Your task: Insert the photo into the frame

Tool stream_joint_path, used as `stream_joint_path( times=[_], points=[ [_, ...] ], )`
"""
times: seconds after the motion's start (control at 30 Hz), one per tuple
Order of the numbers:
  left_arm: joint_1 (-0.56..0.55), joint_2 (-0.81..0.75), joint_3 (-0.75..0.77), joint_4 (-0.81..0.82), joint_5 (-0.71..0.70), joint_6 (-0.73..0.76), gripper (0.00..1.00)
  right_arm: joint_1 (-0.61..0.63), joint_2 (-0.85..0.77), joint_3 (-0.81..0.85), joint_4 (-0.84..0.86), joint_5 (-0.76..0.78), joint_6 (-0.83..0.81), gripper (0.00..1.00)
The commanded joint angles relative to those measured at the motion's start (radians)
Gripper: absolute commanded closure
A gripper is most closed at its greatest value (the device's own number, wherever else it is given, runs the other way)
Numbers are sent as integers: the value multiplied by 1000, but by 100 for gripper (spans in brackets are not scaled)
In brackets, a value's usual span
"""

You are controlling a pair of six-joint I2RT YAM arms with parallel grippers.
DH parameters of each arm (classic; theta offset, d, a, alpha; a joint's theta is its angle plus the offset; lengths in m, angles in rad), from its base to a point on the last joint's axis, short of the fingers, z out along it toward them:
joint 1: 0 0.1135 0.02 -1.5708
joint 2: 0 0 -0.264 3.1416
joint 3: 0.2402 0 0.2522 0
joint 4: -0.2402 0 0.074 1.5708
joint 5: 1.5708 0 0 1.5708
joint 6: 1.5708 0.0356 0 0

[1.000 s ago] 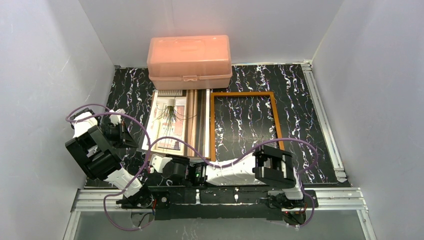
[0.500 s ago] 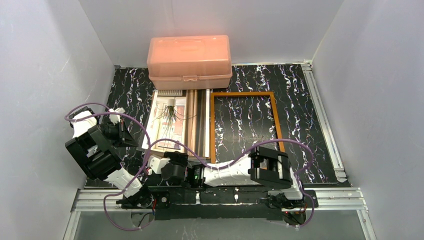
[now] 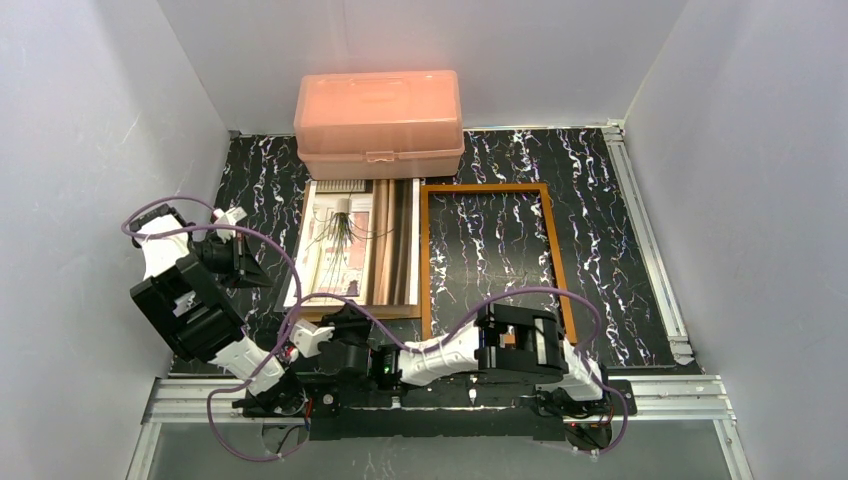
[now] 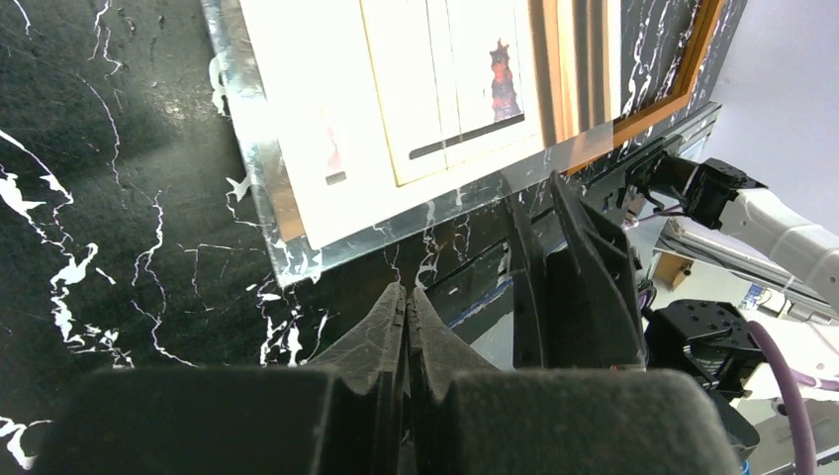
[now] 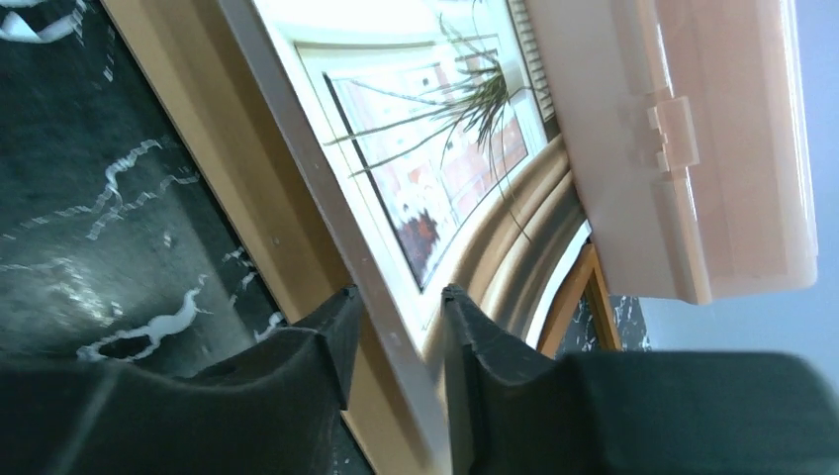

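Right wrist view: the right hand (image 5: 396, 315) stood partly open, its jaws straddling the near edge of the photo (image 5: 425, 148). The photo lay face up on a brown board (image 5: 237, 198), just left of the empty frame (image 3: 487, 188). The left hand (image 4: 407, 300) was closed and empty above the surface (image 4: 119, 198).

a lab booth: white walls (image 3: 90, 150), aluminium rails (image 3: 648, 240).
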Motion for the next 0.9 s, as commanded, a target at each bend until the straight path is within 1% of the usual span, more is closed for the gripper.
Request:
stream_joint_path(
  times=[0.0, 0.07, 0.1, 0.13, 0.2, 0.23, 0.27, 0.3, 0.33, 0.37, 0.4, 0.43, 0.47, 0.53, 0.57, 0.6, 0.7, 0.83, 0.87],
  points=[
    [-1, -75, 56, -92, 53, 23, 100, 39, -87, 19, 164, 78, -57, 67],
    [-1, -89, 72, -106, 57, 23, 100, 41, -102, 25, 177, 84, -65, 83],
    [-2, -94, 83, -115, 55, 26, 98, 41, -109, 35, 183, 94, -72, 89],
    [-1, -96, 98, -125, 51, 31, 94, 41, -116, 42, 188, 103, -83, 91],
    [-1, -98, 146, -151, 51, 48, 74, 42, -138, 52, 188, 112, -94, 92],
    [-2, -98, 176, -173, 52, 64, 66, 41, -155, 58, 175, 108, -94, 92],
    [-1, -99, 212, -189, 55, 75, 60, 40, -168, 62, 161, 104, -93, 92],
    [-2, -101, 257, -203, 58, 78, 55, 38, -179, 65, 149, 104, -89, 93],
    [-1, -103, 287, -215, 63, 81, 52, 32, -192, 64, 130, 103, -77, 96],
    [-1, -104, 308, -225, 70, 86, 50, 25, -207, 54, 112, 97, -58, 96],
    [-1, -105, 320, -228, 74, 88, 48, 17, -227, 38, 86, 82, -24, 92],
    [-2, -107, 318, -223, 73, 83, 46, 7, -246, 33, 20, 70, 38, 84],
    [-5, -109, 301, -207, 66, 75, 44, -11, -265, 37, -63, 61, 132, 75],
    [-14, -118, 235, -140, 27, 45, 37, -68, -302, 62, -274, -7, 377, 47],
    [-18, -121, 193, -98, 12, 31, 37, -108, -313, 78, -417, -52, 489, 37],
    [-26, -123, 149, -51, -8, 10, 37, -148, -318, 100, -518, -112, 600, 30],
    [-64, -107, 28, 67, -63, -45, 38, -245, -311, 138, -702, -271, 809, 24],
    [-112, -83, -71, 184, -106, -118, 35, -318, -301, 129, -777, -418, 945, 15],
    [-118, -74, -82, 203, -113, -132, 28, -337, -300, 119, -777, -454, 973, 14]
  ],
)
